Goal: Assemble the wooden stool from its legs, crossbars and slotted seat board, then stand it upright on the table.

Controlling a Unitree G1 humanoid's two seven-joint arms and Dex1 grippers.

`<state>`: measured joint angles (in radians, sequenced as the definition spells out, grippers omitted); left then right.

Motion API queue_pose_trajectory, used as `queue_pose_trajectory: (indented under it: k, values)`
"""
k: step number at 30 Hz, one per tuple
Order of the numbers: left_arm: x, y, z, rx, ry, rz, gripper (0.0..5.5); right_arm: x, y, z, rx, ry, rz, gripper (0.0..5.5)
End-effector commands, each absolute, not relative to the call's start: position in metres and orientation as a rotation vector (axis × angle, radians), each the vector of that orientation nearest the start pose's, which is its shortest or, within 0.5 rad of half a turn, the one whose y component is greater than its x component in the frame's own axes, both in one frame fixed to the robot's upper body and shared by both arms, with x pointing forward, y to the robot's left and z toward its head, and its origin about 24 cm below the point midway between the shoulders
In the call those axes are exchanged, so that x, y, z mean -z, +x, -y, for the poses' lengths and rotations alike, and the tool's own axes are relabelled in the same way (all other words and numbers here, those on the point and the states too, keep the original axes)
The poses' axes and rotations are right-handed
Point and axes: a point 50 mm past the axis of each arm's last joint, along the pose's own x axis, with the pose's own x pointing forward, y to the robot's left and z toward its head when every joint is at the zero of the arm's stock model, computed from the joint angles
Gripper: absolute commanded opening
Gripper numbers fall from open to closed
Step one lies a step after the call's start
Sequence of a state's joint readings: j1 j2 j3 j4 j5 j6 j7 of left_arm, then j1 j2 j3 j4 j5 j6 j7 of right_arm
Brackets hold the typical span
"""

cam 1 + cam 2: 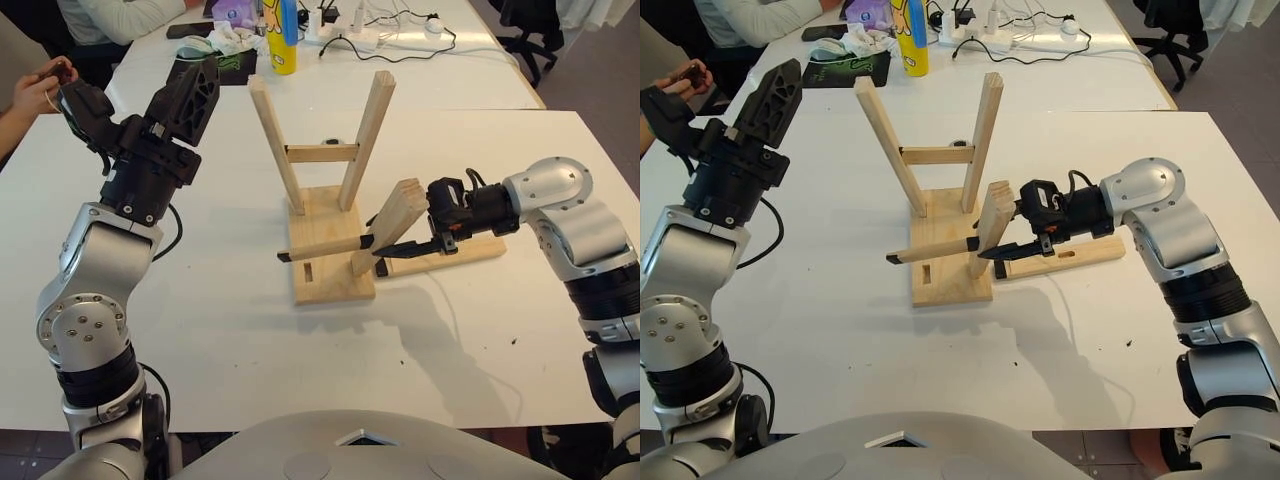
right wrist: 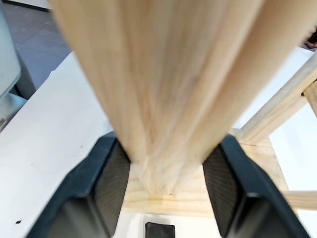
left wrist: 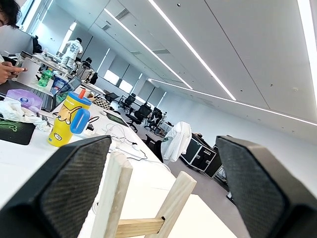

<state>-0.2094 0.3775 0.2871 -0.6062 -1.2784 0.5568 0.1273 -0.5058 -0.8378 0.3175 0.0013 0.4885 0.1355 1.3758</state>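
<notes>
Right wrist view, right gripper (image 2: 166, 186) clenched on square-section wooden leg (image 2: 163, 74), flat slotted seat board (image 1: 335, 282) beneath, left gripper (image 3: 163, 144) released

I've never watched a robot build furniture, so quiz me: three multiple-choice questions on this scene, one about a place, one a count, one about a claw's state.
1. Where is the seat board?
A. flat on the table
B. on the floor
C. propped against a wall

2. How many legs stand up from the board, joined by a crossbar?
A. none
B. two
C. four

3. How is the left claw?
A. shut on a screwdriver
B. open and empty
C. shut on a cup

Answers:
1 A: the board lies flat on the white tabletop.
2 B: two legs rise from it with one crossbar between them, while a third leg is held tilted in the right claw.
3 B: it is raised, and the left wrist view shows its pads apart with nothing between them.
</notes>
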Motion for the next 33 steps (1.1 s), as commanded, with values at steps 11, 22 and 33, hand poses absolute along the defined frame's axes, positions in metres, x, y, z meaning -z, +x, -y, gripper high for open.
queue_pose_trajectory:
  k: [11, 22, 33]
  values:
    - [-0.213, 0.233, -0.182, 0.448, -0.625, 0.24, 3.92, -0.038, 0.233, 0.204, -1.454, -0.491, -0.637, 2.05]
    - [-0.213, 0.234, -0.183, 0.448, -0.625, 0.248, 3.92, -0.082, 0.261, 0.192, -1.445, -0.468, -0.426, 2.53]
    - [-0.213, 0.234, -0.183, 0.451, -0.623, 0.252, 3.92, -0.097, 0.281, 0.204, -1.341, -0.568, -0.415, 3.51]
